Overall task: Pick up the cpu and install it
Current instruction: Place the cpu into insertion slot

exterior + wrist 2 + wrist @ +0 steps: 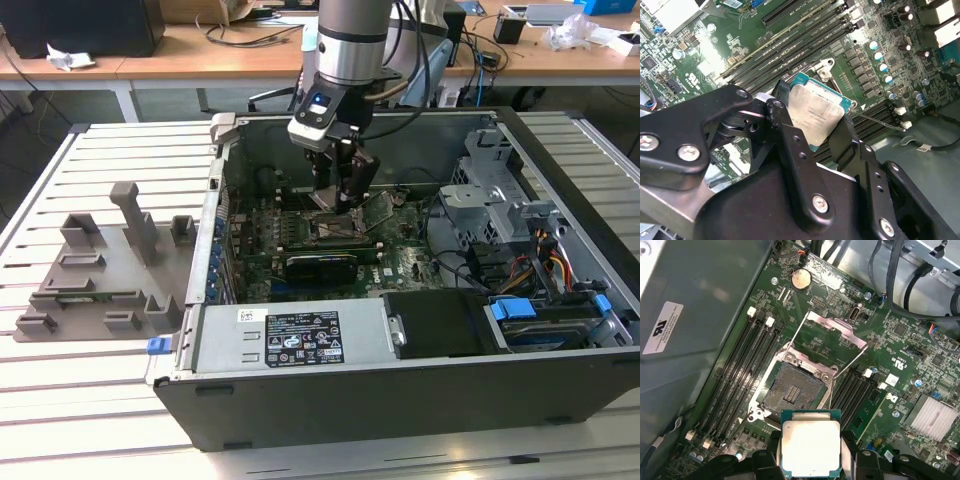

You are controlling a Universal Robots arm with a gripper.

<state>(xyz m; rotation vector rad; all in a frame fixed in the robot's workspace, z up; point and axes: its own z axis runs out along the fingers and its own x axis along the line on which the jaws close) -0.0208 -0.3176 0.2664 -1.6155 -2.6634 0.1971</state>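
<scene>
Black fingers (790,145) of tool (815,125), close-up in both wrist views, closed partway onto two opposite edges of cpu (817,112), chip clamped between them with metal side facing outward.

Cpu (811,447): small flat square chip; pale silver-grey metal lid, faintly smudged, corners notched; thin teal-green rim exposed around lid; faint print on lid, too small to tell. Held off green board (880,365), just beside socket (792,390), not seated in it.

Socket: black square frame, dark contact field exposed at centre, metal bracket (835,330) swung open beyond it with thin wire levers raised at each side. Long black memory slots (740,375) on both flanks of socket; round coin cell (801,278) farther along board.

Exterior view: tool (345,195) lowered inside open grey case (400,390), directly over socket area (335,228); case lying on slatted metal tabletop (100,400); grey moulded fixture (100,270) on tabletop toward exterior view's left, well apart from tool.
</scene>
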